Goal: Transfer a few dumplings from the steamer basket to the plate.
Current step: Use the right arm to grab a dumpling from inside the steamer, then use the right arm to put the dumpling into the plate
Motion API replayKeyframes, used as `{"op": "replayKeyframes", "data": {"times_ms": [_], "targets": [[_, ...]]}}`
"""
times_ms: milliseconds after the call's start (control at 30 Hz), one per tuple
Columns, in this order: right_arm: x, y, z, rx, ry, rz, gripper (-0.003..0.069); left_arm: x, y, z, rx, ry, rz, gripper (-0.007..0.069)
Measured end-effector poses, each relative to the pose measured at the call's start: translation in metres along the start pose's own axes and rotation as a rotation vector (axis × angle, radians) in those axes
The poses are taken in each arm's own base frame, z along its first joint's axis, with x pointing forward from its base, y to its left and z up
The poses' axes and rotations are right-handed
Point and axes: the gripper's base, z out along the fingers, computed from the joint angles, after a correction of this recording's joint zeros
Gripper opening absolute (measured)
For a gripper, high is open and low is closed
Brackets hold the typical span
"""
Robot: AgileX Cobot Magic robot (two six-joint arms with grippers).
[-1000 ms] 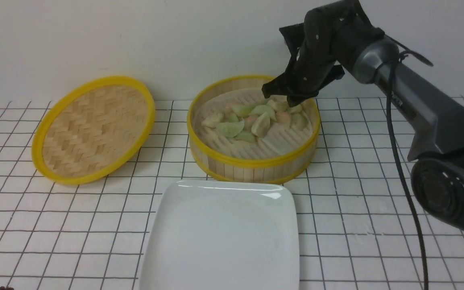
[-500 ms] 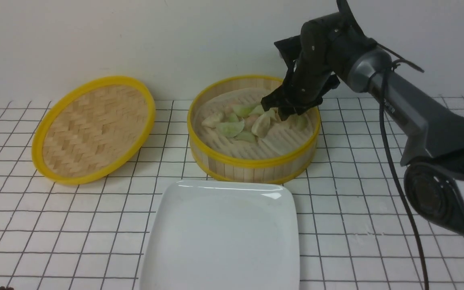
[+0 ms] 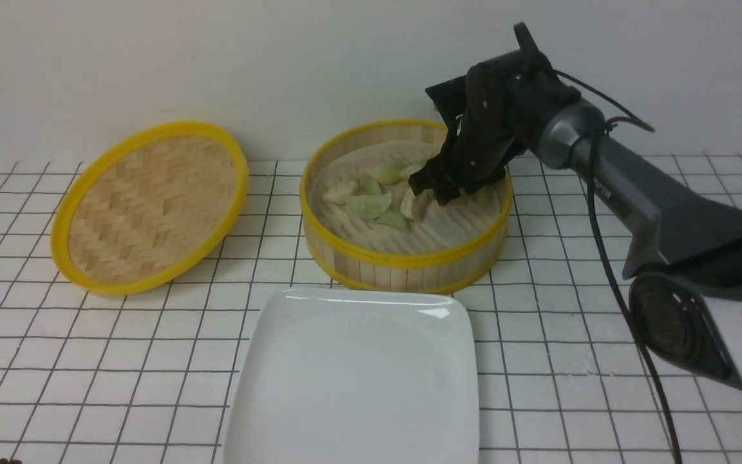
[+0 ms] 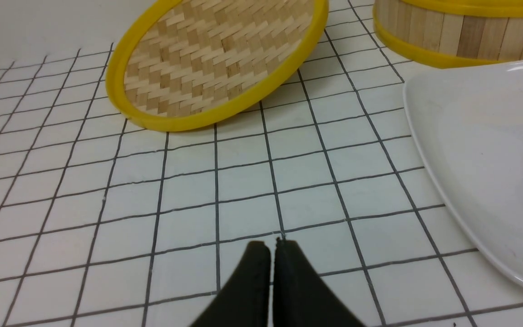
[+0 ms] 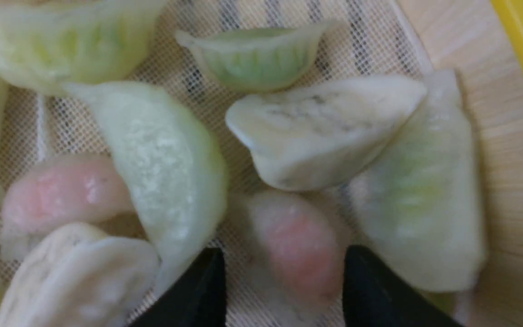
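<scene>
– Where is the right gripper [image 3: 437,192] hanging?

– It is dipping into the basket [image 3: 403,261] on the right side, with its tips down among the dumplings [image 3: 368,205].

– Is it pinching anything?

– No, the jaws are standing spread. In the right wrist view the two black fingers [image 5: 198,295] are straddling a pink dumpling [image 5: 298,245], which is lying on the mesh liner [image 5: 370,50] between them. Whether either finger is touching it I cannot tell, as the picture is blurring there.

– What is crowding around that one?

– A cream dumpling [image 5: 320,131] is lying just beyond it. A green dumpling [image 5: 420,204] is pressing in beside one finger. A long pale dumpling [image 5: 170,172] is running beside the other finger.

– So where are the dumplings sitting overall?

– All the ones showing are lying in the basket, bunched toward its back half.

– And the plate [image 3: 358,386]?

– It is lying just in front of the basket, close to its lower rim, on the tiled table [image 3: 87,361].

– What is the left gripper [image 4: 273,247] doing?

– Its jaws are pressing together, tip against tip. It is hovering low over the tiles, with the plate's edge near it on one side. The front view is not showing it.

– Anything else lying about?

– The woven lid [image 3: 152,206] is sitting to the basket's left, apart from it, with its inside facing the camera.
</scene>
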Motion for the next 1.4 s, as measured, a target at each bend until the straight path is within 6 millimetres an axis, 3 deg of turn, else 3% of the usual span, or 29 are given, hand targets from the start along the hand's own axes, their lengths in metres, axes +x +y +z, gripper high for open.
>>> {"op": "replayKeyframes", "data": {"times_ms": [100, 167, 300, 433, 500, 567, 633, 733, 800, 833, 933, 1067, 1233, 1400], "targets": [[0.0, 0.002, 0.001, 0.0, -0.004, -0.005, 0.0262, 0.0, 0.0, 0.0, 0.0, 0.0, 0.0, -0.0006], [-0.001, 0.004, 0.0, 0.002, -0.003, -0.01, 0.0169, 0.0, 0.0, 0.0, 0.0, 0.0, 0.0, -0.0006], [-0.003, 0.005, -0.01, 0.021, 0.01, -0.017, 0.0164, 0.0, 0.0, 0.0, 0.0, 0.0, 0.0, -0.0006], [-0.017, 0.007, -0.045, -0.012, -0.051, 0.019, 0.0164, 0.0, 0.0, 0.0, 0.0, 0.0, 0.0, -0.0006], [-0.024, 0.013, -0.076, -0.05, -0.09, 0.021, 0.0164, 0.0, 0.0, 0.0, 0.0, 0.0, 0.0, -0.0006], [-0.025, 0.018, -0.093, -0.068, -0.096, 0.017, 0.0164, 0.0, 0.0, 0.0, 0.0, 0.0, 0.0, -0.0006], [-0.017, 0.03, -0.124, -0.102, -0.071, -0.003, 0.0164, 0.0, 0.0, 0.0, 0.0, 0.0, 0.0, -0.0006], [0.007, 0.054, -0.142, -0.141, 0.011, -0.047, 0.0164, 0.0, 0.0, 0.0, 0.0, 0.0, 0.0, -0.0006], [0.028, 0.072, -0.142, -0.175, 0.089, -0.077, 0.0164, 0.0, 0.0, 0.0, 0.0, 0.0, 0.0, -0.0006], [0.03, 0.074, -0.144, -0.18, 0.092, -0.079, 0.0164, 0.0, 0.0, 0.0, 0.0, 0.0, 0.0, -0.0006], [0.064, 0.107, -0.134, -0.231, 0.217, -0.127, 0.0164, 0.0, 0.0, 0.0, 0.0, 0.0, 0.0, -0.0006], [0.085, 0.132, -0.122, -0.261, 0.297, -0.163, 0.0164, 0.0, 0.0, 0.0, 0.0, 0.0, 0.0, -0.0006], [0.093, 0.145, -0.115, -0.279, 0.32, -0.179, 0.0227, 0.0, 0.0, 0.0, 0.0, 0.0, 0.0, -0.0006], [0.087, 0.145, -0.12, -0.271, 0.292, -0.188, 0.0405, 0.0, 0.0, 0.0, 0.0, 0.0, 0.0, -0.0006]]}}
